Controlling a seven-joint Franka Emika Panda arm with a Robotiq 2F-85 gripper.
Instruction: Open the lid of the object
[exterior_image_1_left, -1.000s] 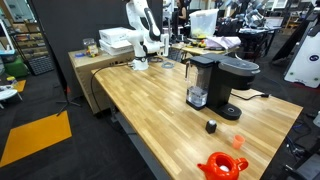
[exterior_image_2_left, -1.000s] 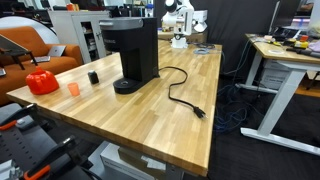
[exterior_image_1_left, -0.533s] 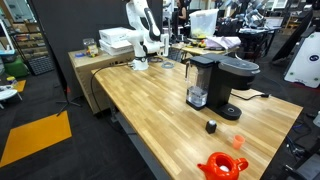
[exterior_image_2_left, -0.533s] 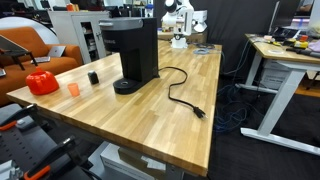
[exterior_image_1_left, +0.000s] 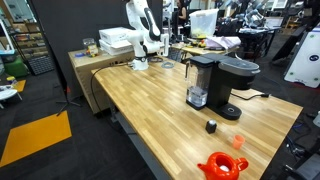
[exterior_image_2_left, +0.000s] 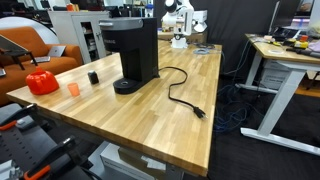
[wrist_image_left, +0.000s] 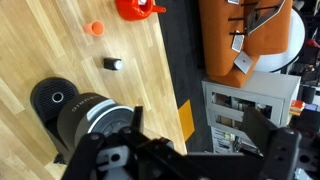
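The object, a black coffee maker, stands on the wooden table in both exterior views (exterior_image_1_left: 222, 82) (exterior_image_2_left: 135, 50). Its smoky water tank (exterior_image_1_left: 199, 80) is at one side. Its domed black lid (exterior_image_1_left: 240, 68) lies shut on the brew head. In the wrist view the coffee maker (wrist_image_left: 85, 118) is at the lower left, seen from above, with its round drip base (wrist_image_left: 55, 98) beside it. My gripper (wrist_image_left: 200, 115) is open and empty, far from the machine. My white arm (exterior_image_1_left: 140, 22) (exterior_image_2_left: 182, 20) stands at the far end of the table.
A small black cylinder (exterior_image_1_left: 211, 126) (exterior_image_2_left: 93, 77), an orange cup (exterior_image_1_left: 238, 142) (exterior_image_2_left: 73, 88) and a red item (exterior_image_1_left: 222, 165) (exterior_image_2_left: 41, 82) sit near the machine. Its black power cord (exterior_image_2_left: 180, 95) trails across the table. An orange sofa (wrist_image_left: 250, 35) stands beyond the table edge.
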